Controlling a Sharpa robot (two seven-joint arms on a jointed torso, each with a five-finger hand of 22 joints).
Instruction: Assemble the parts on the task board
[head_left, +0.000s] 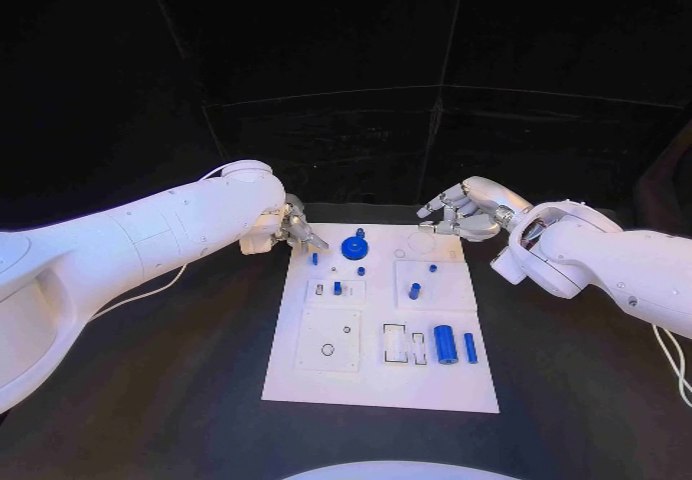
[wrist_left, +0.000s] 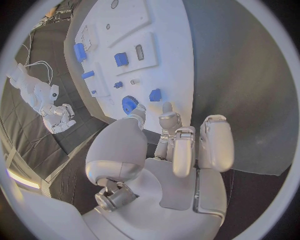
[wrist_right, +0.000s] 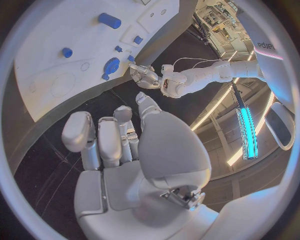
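Note:
The white task board (head_left: 332, 385) lies in the middle of the black table. A round blue gear (head_left: 355, 247) stands near its far edge, with small blue pieces (head_left: 338, 288) around it. Two blue cylinders (head_left: 446, 344) lie near the front right. My left hand (head_left: 293, 231) hovers at the board's far left corner, fingers apart and holding nothing. In the left wrist view its fingertips (wrist_left: 167, 108) are close to the gear (wrist_left: 129, 105) and a small blue piece (wrist_left: 155, 94). My right hand (head_left: 459, 214) hangs over the far right corner, empty, fingers (wrist_right: 100, 135) loosely spread.
Shallow slots and raised white blocks (head_left: 329, 340) cover the board's front left. A white cable (head_left: 144, 290) runs over the table under my left arm. In the right wrist view the left hand (wrist_right: 147, 75) shows beyond the board's edge (wrist_right: 75, 100).

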